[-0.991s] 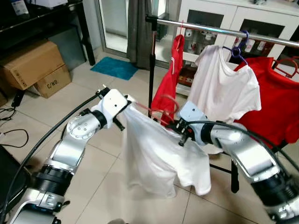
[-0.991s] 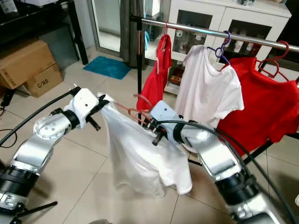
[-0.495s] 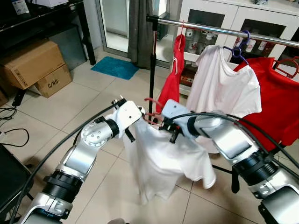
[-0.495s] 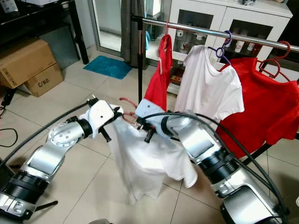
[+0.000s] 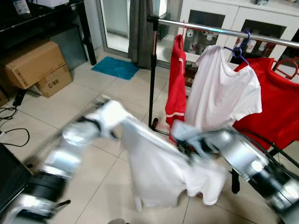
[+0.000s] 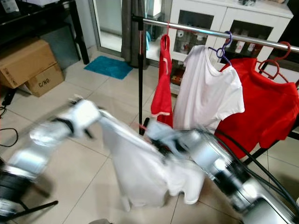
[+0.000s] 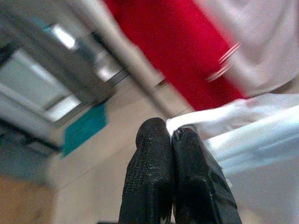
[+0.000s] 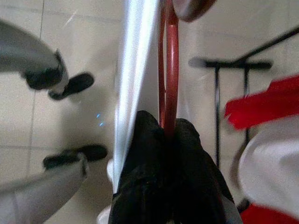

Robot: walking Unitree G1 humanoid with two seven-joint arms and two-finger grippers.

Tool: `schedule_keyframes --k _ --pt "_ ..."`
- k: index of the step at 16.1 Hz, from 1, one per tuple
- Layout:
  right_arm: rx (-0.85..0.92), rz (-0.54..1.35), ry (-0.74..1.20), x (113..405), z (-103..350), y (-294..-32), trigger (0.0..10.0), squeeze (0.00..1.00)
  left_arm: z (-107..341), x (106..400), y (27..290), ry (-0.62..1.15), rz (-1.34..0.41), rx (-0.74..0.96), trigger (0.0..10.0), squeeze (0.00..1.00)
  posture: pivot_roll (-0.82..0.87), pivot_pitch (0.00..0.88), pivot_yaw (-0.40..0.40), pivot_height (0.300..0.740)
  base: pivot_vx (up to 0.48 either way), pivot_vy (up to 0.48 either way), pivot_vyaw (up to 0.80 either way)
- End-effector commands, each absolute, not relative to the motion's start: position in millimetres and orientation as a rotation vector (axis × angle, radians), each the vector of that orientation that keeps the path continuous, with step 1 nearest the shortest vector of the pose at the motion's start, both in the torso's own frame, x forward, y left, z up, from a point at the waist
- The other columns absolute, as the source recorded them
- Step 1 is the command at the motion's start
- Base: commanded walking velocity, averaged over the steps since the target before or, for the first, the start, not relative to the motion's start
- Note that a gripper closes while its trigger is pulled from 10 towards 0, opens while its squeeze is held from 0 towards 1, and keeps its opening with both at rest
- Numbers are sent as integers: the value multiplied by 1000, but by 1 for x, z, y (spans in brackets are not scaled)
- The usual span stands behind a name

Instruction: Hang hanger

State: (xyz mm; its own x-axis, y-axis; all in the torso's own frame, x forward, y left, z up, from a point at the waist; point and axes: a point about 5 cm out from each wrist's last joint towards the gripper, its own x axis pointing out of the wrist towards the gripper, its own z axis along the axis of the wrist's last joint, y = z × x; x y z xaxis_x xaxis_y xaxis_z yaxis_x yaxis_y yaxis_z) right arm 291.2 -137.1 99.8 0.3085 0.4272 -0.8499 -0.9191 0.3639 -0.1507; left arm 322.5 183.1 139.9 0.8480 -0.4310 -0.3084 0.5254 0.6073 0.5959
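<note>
— Which step is in hand, would you say?

— Working the hanger into the shirt, as I judge it. The white T-shirt (image 5: 163, 168) hangs stretched between the two arms, low and in front of the clothes rail (image 5: 219, 31), with its hem near the tiled floor (image 5: 93, 93). Both arms are blurred in the head views.

— And the hanger itself?

— The red hanger (image 8: 169, 70) is clamped in the right hand (image 8: 169, 133); the wrist view shows both black fingers clenched on the red wire, with white cloth beside it. The left hand (image 7: 172, 135) has its fingertips pressed together on a fold of the shirt's edge (the shoulder, I think, though I cannot be sure).

— So not hung yet.

— No. The hook is well below the rail and apart from it. On the rail already: a narrow red garment (image 5: 176, 84) by the upright post, a white shirt on a blue hanger (image 5: 224, 88), and a wide red shirt (image 5: 275, 102).

— What does the next move call for?

— Getting the red hanger into the shirt's neck, while both hands stay low. The left hand should let go only once the hook bears the weight.
</note>
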Motion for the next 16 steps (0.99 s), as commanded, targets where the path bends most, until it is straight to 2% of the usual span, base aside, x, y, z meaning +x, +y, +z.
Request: schedule_keyframes --k 1,4,7,9,12,14,16 --pt "-732 968 840 290 103 -152 0 0 148 327 199 138 -503 795 0 0 60 0 10 740 0 0 0" --pt "-664 930 827 289 108 -168 0 0 146 325 223 198 -476 865 0 0 59 0 11 740 0 0 0" --pt "-454 948 665 293 129 -166 0 0 142 323 244 250 -432 906 0 0 61 0 10 740 0 0 0" --pt "-386 1133 549 278 144 -162 0 0 145 325 258 260 -360 907 0 0 61 0 10 740 0 0 0" --pt "-285 1284 528 254 148 -162 0 0 160 331 280 219 -207 835 0 0 60 0 12 740 0 0 0" --pt "-184 1321 483 246 152 -162 0 0 166 334 295 212 -111 752 0 0 59 0 15 740 0 0 0" --pt "-81 1297 417 248 158 -162 0 0 162 333 300 228 -97 674 0 0 58 0 18 740 0 0 0"
